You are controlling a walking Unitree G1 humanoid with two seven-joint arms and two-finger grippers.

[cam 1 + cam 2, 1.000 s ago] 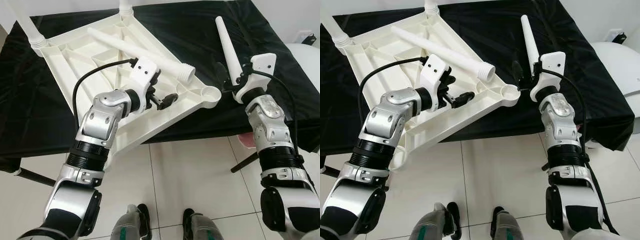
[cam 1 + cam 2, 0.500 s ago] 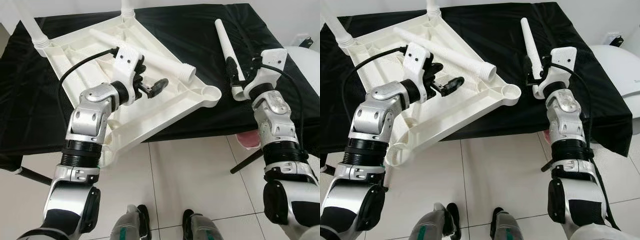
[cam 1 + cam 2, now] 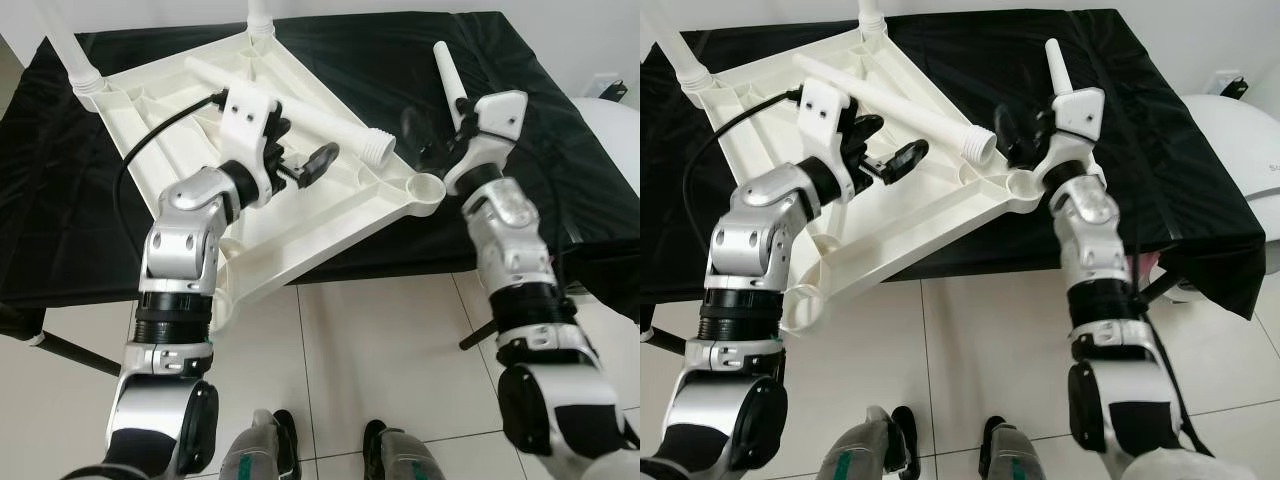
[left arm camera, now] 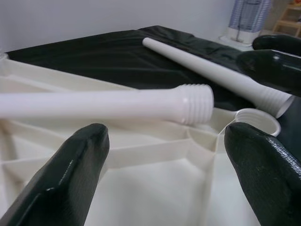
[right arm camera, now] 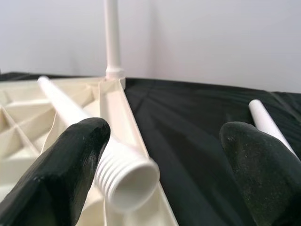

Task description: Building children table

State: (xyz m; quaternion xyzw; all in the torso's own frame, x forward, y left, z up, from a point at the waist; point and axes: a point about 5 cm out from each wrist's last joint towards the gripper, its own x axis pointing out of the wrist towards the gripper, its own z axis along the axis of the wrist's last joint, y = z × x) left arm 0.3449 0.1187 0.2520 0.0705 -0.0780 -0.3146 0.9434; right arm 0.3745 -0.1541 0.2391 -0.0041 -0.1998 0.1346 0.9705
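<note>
A white plastic table top point(image 3: 190, 130) lies upside down on the black cloth. Two legs stand in its far corners point(image 3: 68, 50). A loose white leg point(image 3: 290, 105) lies across its ribs, its threaded end point(image 5: 127, 176) beside the empty corner socket point(image 3: 426, 186). A second loose leg point(image 3: 450, 82) rests on the cloth. My left gripper point(image 3: 303, 158) hovers open over the ribs, pointing at that threaded end point(image 4: 193, 103). My right gripper point(image 3: 1014, 138) is open just right of the threaded end, above the socket, its fingers point(image 5: 70, 160) both to the right of it without touching.
The black-covered table point(image 3: 560, 200) ends close in front of me; the table top overhangs this edge, with another empty socket point(image 3: 805, 298) over the tiled floor point(image 3: 380, 350). A white rounded object point(image 3: 620, 105) stands at the far right. A black table leg point(image 3: 480, 330) slants down by my right arm.
My right gripper has swung left, away from the leg on the cloth, to the threaded end of the leg on the table top. My left gripper has moved up and further over the ribs.
</note>
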